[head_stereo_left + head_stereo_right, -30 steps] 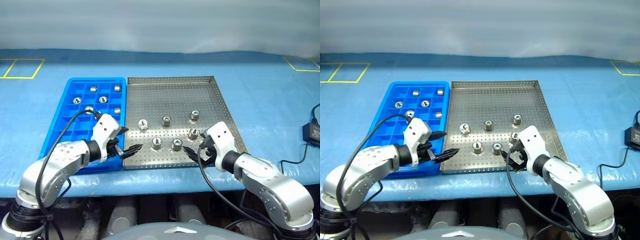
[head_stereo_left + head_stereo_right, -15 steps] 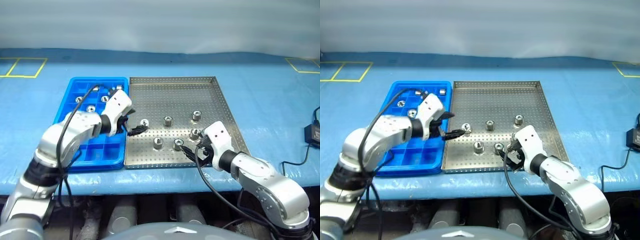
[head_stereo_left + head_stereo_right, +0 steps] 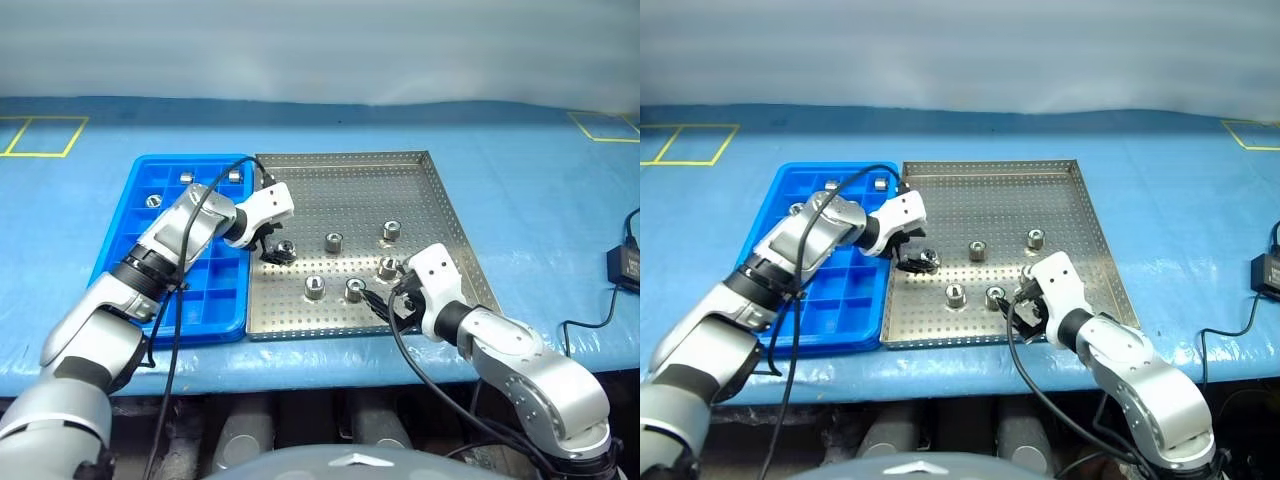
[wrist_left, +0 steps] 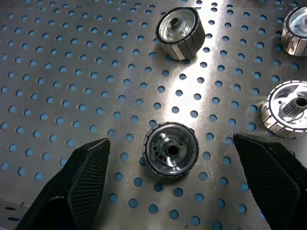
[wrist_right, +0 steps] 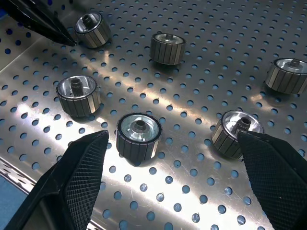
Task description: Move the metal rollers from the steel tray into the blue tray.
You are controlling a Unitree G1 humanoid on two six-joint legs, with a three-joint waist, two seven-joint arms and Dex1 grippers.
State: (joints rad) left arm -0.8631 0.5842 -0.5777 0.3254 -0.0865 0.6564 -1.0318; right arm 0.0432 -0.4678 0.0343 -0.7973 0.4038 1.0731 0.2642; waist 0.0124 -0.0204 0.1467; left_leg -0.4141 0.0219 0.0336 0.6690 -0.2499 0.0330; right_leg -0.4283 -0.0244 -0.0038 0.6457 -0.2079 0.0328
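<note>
The desk (image 3: 520,180), covered in blue sheeting, carries the steel tray (image 3: 345,165) and, touching its left rim, the blue tray (image 3: 130,255).

The steel tray holds six metal rollers. Five stand in the near half: one at (image 3: 334,241), one at (image 3: 392,231), one at (image 3: 388,267), one at (image 3: 315,288) and one at (image 3: 354,290). The sixth, the target roller (image 4: 171,154), lies nearest the blue tray. The blue tray already holds several rollers in its far compartments, for example at (image 3: 186,178).

Change over the last second: the left arm has swung from the near left corner of the steel tray forward over its floor. The left gripper (image 4: 180,177) now hangs above the target roller, jaws wide apart, one finger on each side of it, with no contact visible.

The right gripper (image 5: 172,184) has kept its position near the front rim, jaws apart, straddling a roller (image 5: 139,135) without touching it.

Judgement: the left arm has completed its approach. The next step is to lower and close on the target roller. Six rollers remain to be moved.
</note>
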